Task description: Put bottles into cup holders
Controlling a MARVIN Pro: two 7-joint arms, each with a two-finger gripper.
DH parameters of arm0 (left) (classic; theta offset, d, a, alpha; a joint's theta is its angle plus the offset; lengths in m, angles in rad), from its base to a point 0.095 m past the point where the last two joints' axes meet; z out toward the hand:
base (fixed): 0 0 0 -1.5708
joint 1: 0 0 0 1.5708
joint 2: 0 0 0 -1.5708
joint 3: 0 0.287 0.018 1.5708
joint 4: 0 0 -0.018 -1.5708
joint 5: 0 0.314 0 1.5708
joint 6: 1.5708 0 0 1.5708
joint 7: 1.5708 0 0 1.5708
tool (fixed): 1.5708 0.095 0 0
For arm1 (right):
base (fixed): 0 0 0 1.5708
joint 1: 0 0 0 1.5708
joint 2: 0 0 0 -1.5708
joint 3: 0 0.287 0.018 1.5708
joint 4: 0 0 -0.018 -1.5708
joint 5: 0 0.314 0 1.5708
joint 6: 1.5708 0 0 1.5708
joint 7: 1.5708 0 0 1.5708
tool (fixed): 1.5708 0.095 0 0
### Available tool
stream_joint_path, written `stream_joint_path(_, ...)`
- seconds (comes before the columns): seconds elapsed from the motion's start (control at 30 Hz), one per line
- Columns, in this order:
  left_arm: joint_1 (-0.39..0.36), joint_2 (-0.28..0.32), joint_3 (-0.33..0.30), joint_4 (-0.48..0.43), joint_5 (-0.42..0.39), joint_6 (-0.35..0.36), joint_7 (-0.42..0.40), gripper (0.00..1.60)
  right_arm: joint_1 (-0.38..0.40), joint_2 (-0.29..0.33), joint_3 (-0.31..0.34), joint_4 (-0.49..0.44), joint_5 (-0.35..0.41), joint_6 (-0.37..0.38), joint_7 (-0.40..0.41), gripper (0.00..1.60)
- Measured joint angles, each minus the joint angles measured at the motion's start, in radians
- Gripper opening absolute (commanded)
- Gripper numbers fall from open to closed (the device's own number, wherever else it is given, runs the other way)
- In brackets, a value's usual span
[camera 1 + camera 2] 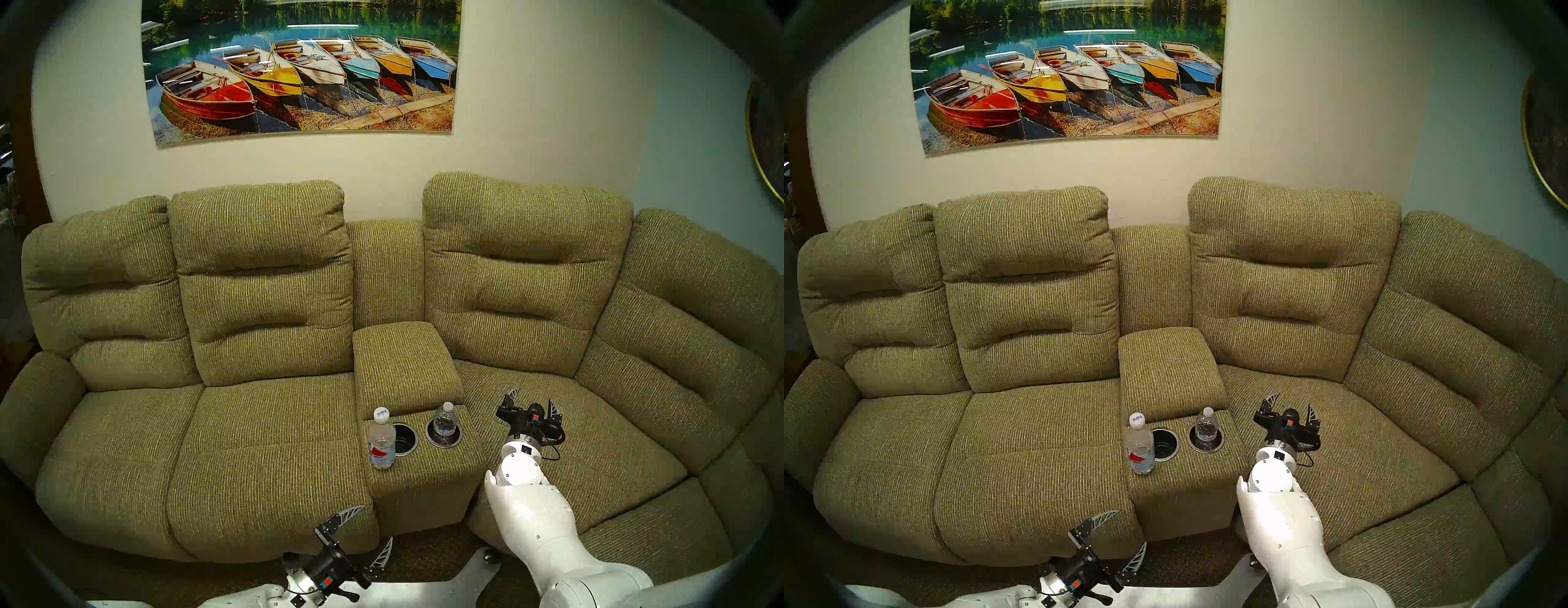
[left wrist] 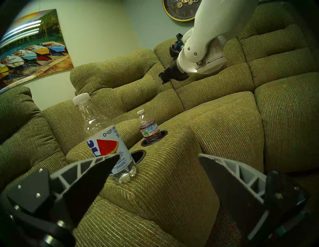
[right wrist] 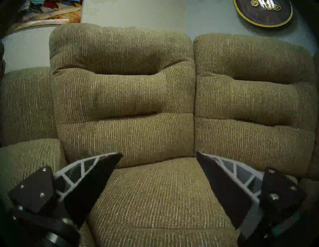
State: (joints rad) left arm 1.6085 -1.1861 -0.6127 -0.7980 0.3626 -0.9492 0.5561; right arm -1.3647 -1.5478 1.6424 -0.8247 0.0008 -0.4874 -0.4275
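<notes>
You face an olive ribbed-fabric sectional sofa (image 1: 263, 424) set against a pale wall (image 1: 530, 106). A photo print of 6 moored rowboats (image 1: 303, 70) hangs above it. A gold-rimmed dark wall clock (image 2: 181, 10) hangs at right.

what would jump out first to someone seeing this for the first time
A big olive sofa fills the view under a bright painting of rowboats. On its centre console, the watermelon-label bottle stands beside an empty cup holder, while the smaller bottle sits in the other one.
</notes>
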Motion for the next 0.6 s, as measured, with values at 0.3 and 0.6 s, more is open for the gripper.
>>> stream_joint_path(0.3, -0.02, 0.015, -0.009, -0.007, 0.059, -0.001, 0.029, 1.6, -0.005, 0.005, 0.002, -0.011, 0.007, 0.014, 0.014, 1.6)
stream_joint_path(0.6, -0.08, 0.054, -0.046, -0.033, 0.039, -0.001, 0.034, 1.6, -0.004, 0.006, 0.0, -0.012, 0.006, 0.011, 0.02, 1.6)
